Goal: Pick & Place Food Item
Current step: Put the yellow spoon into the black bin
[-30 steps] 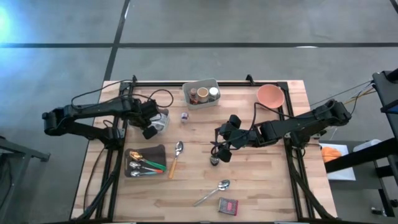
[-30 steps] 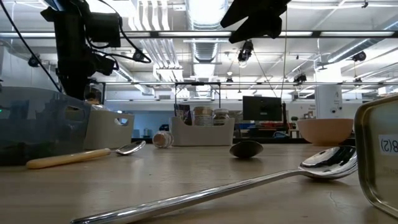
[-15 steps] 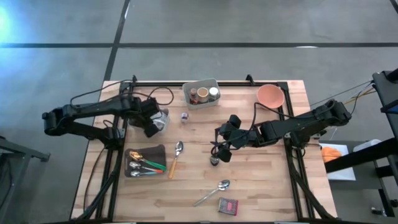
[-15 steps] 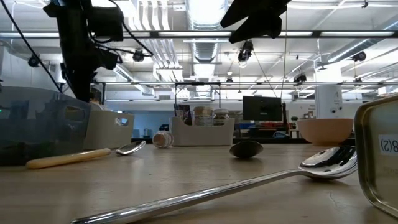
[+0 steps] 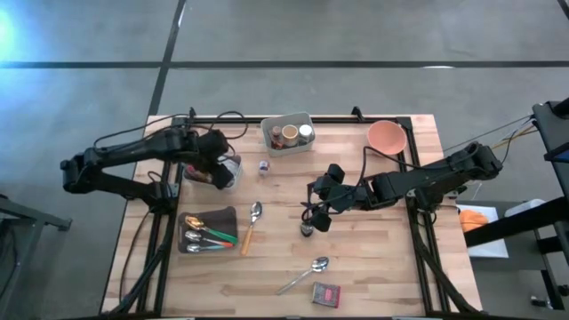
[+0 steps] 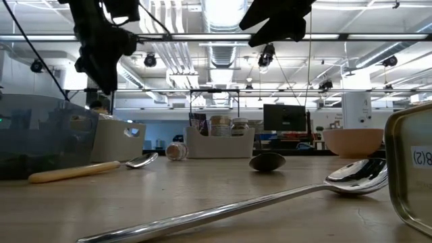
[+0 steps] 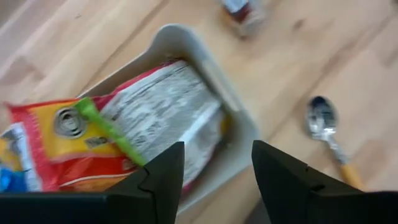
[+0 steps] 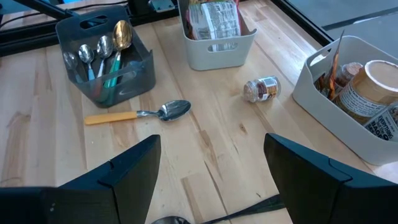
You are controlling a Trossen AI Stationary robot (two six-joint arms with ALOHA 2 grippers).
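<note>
A red and yellow food packet [image 7: 124,124] lies inside a small white bin [image 7: 239,118] at the table's far left, also seen as the white bin [image 5: 231,169]. My left gripper [image 7: 217,158] hovers above that bin, open, with nothing between its fingers; it shows high up as the left gripper [image 6: 101,57] in the low view. My right gripper [image 5: 313,213] hangs open over the middle of the table, above a small dark object [image 5: 307,230], touching nothing.
A small jar [image 5: 264,165] lies on its side beside the bin. At the far edge stand a light grey bin of jars [image 5: 287,133] and a pink bowl [image 5: 387,135]. A dark cutlery caddy [image 5: 206,229], a yellow-handled spoon [image 5: 252,222], a steel spoon [image 5: 304,274] and a tin [image 5: 326,294] lie nearer.
My left gripper has opened and risen from the white bin, rolling a little as it went. The food packet has stayed in the bin. My right arm has kept still.
</note>
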